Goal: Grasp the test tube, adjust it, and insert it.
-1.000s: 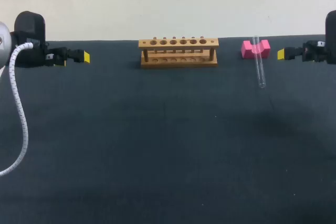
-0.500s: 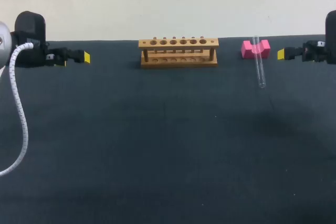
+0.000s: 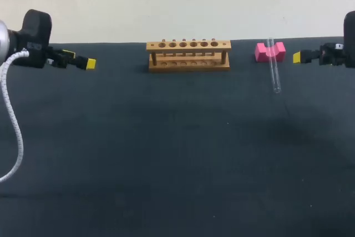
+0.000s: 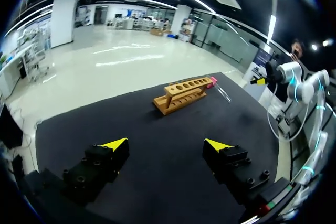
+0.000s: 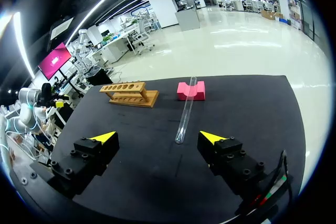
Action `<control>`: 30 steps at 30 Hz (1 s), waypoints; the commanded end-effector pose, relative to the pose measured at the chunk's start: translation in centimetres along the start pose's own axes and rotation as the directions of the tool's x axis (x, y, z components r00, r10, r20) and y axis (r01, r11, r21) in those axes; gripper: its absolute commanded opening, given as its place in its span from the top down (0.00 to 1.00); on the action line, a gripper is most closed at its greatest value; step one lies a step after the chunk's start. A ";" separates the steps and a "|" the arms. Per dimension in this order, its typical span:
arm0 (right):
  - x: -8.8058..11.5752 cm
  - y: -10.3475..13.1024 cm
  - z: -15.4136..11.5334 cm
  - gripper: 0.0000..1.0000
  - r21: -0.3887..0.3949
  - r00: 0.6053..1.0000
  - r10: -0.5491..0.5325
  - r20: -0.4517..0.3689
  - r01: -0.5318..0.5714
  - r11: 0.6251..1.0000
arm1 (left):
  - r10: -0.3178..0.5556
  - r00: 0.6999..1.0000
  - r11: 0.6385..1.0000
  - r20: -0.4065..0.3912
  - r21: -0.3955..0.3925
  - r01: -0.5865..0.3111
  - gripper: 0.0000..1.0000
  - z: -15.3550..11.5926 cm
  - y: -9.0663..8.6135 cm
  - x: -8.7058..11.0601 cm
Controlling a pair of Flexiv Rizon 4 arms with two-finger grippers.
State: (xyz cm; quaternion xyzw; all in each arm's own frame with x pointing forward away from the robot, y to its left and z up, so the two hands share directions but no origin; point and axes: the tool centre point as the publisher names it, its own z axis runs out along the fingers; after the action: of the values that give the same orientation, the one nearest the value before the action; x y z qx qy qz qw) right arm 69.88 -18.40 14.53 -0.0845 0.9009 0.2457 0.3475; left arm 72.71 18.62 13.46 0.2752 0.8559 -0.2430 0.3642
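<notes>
A clear glass test tube [image 3: 273, 67] lies slanted on the black table, its upper end resting in the notch of a pink block [image 3: 270, 51]. A wooden rack [image 3: 188, 55] with a row of holes stands at the back middle. My left gripper [image 3: 89, 63] hovers open at the far left, well away from the rack [image 4: 184, 94]. My right gripper [image 3: 298, 56] is open at the far right, just right of the pink block. In the right wrist view the tube [image 5: 185, 114] lies ahead of the open gripper [image 5: 157, 137], between its fingers' lines, with the block [image 5: 190, 91] beyond. The left gripper [image 4: 166, 144] holds nothing.
A white cable [image 3: 14, 120] hangs from my left arm over the table's left side. The table's back edge runs just behind the rack and the block. The black tabletop [image 3: 177, 154] spreads wide in front of the rack.
My left arm has shifted slightly, its wrist rising and its gripper tilting down a little toward the table. The right arm and the tube have not moved.
</notes>
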 end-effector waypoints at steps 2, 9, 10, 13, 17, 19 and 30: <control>0.0 0.2 -0.1 0.00 0.010 1.000 0.000 0.000 0.000 1.000 | 0.103 0.977 0.949 0.185 0.275 -0.152 0.00 1.5 1.2 0.6; 0.0 0.2 -0.1 0.00 0.010 1.000 0.000 0.000 0.000 1.000 | 0.135 0.958 0.924 0.251 0.317 -0.213 0.00 3.4 2.9 0.1; 0.0 0.2 -0.1 0.00 0.010 1.000 0.000 0.000 0.000 1.000 | 0.136 0.958 0.923 0.253 0.319 -0.216 0.00 3.7 3.1 -0.1; 0.0 0.2 -0.1 0.00 0.010 1.000 0.000 0.000 0.000 1.000 | 0.163 0.950 0.916 0.267 0.317 -0.246 0.00 4.6 3.4 -0.5; 0.0 0.2 -0.1 0.00 0.010 1.000 0.000 0.000 0.000 1.000 | 0.183 0.944 0.910 0.275 0.316 -0.268 0.00 5.8 3.7 -1.2; 0.0 0.2 -0.1 0.00 0.010 1.000 0.000 0.000 0.000 1.000 | 0.192 0.941 0.905 0.278 0.322 -0.279 0.00 6.3 3.7 -1.5; 0.0 0.2 -0.1 0.00 0.010 1.000 0.000 0.000 0.000 1.000 | 0.213 0.933 0.893 0.288 0.330 -0.306 0.00 9.2 3.7 -2.8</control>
State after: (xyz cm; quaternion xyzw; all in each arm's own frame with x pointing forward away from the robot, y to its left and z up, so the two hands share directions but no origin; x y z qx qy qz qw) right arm 69.89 -18.40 14.53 -0.0844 0.9010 0.2457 0.3476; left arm 80.11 15.29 9.61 0.4124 0.7037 -0.3710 0.4439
